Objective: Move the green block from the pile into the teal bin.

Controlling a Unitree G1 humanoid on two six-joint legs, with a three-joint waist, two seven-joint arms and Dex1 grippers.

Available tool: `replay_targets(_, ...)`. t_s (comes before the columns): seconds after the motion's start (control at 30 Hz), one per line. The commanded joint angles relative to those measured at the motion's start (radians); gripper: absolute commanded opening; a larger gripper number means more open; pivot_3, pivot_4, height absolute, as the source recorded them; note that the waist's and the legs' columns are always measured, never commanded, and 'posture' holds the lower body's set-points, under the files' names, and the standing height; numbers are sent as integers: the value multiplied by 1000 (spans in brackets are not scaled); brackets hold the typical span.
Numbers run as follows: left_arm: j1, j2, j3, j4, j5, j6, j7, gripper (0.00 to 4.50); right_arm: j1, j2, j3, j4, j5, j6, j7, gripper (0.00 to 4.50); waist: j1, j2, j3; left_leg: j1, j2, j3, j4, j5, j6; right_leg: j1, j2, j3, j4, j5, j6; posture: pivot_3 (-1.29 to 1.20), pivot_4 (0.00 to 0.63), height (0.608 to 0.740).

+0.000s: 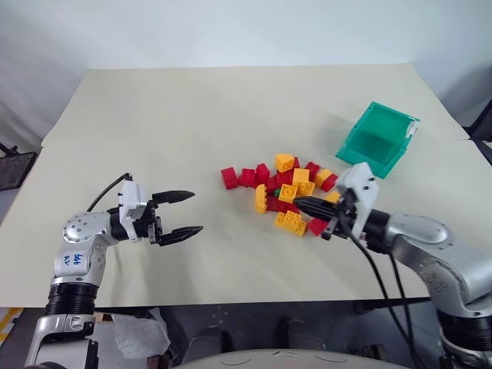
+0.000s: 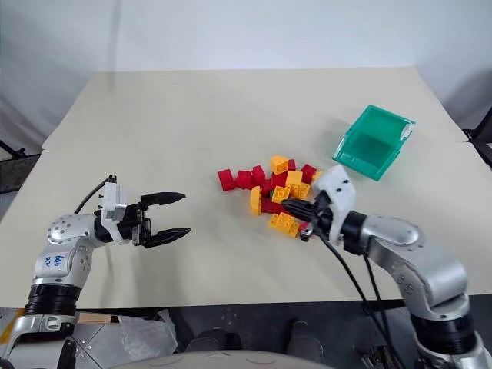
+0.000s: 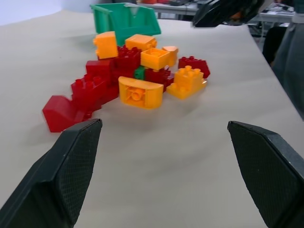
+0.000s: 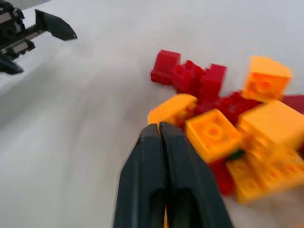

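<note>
The pile (image 1: 283, 191) of red and yellow-orange bricks lies right of the table's middle. The green block (image 3: 139, 72) sits low in the pile, wedged among red bricks behind a rounded yellow one, and shows as a small dark spot (image 1: 274, 191). The teal bin (image 1: 388, 114) stands behind and to the right of the pile, its inside bare. My right gripper (image 1: 298, 203) is shut, nothing seen between its fingers (image 4: 159, 142), with the tips over the pile's near side, just right of the green block. My left gripper (image 1: 194, 212) hangs open, well left of the pile.
The beige table top (image 1: 192, 115) stretches wide to the left and behind the pile. Its front edge (image 1: 231, 301) runs just below both arms. Black cables (image 1: 380, 284) hang off my right arm past that edge.
</note>
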Motion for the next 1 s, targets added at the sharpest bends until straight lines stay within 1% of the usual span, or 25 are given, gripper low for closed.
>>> replay_targets(0.03, -14, -3, 10, -31, -33, -1, -19, 4500, -40, 37, 59, 28, -46, -21, -23, 25, -1, 0, 0, 0, 0, 1, 0, 0, 0, 0, 0, 0, 0, 0, 0, 0, 150, 740)
replay_targets(0.17, -9, -17, 12, -48, -34, -4, -3, 4500, -149, 146, 181, 227, -177, -149, -25, 25, -5, 0, 0, 0, -1, 6, 1, 0, 0, 0, 0, 0, 1, 0, 0, 0, 150, 740)
replay_targets(0.23, 3, -25, 16, -65, -36, -4, 7, 4500, -184, 183, 206, 316, -231, -202, -28, 25, -10, 0, 0, 1, -1, 7, 1, 0, 0, -1, 1, 1, 2, 0, 0, 0, 150, 740)
replay_targets(0.33, 30, -29, 23, -94, -40, 2, 18, 4500, -225, 243, 207, 464, -299, -303, -49, 25, -16, 0, 0, 0, 0, 7, 1, 0, 0, -2, 1, 1, 3, 0, 0, 0, 150, 740)
replay_targets(0.4, 41, -29, 25, -106, -42, 6, 24, 4500, -244, 264, 202, 542, -334, -356, -51, 25, -18, 0, 0, 0, 0, 7, 0, 0, -1, -2, 1, 1, 3, 0, 0, 0, 150, 740)
replay_targets(0.57, 50, -22, 35, -117, -47, 12, 31, 4500, -287, 270, 136, 688, -395, -467, -88, 25, -25, 0, 0, 0, 1, 8, 1, 0, -1, -2, 1, 0, 2, 0, 0, 0, 150, 740)
replay_targets(0.67, 49, -20, 36, -114, -48, 11, 31, 4500, -284, 237, 74, 704, -402, -492, -93, 25, -26, 0, 0, 0, 1, 8, 1, 0, -1, -2, 1, 0, 3, 0, 0, 0, 150, 740)
replay_targets(0.8, 42, -23, 34, -105, -47, 11, 32, 4500, -263, 209, 25, 666, -392, -484, -70, 25, -26, 0, 0, 0, 1, 8, 0, 0, -1, -2, 1, 1, 2, 0, 0, 0, 150, 740)
replay_targets(0.9, 37, -31, 27, -98, -43, 8, 32, 4500, -236, 200, 5, 587, -355, -444, -29, 25, -27, 0, 0, 0, 2, 8, 0, 0, -1, -2, 1, 1, 2, 0, 0, 0, 150, 740)
replay_targets(1.0, 23, -41, 18, -85, -39, 5, 33, 4500, -210, 170, 11, 488, -324, -395, 31, 25, -27, 0, 0, 0, 2, 7, 0, 0, -1, -2, 1, 1, 2, 0, 0, 0, 150, 740)
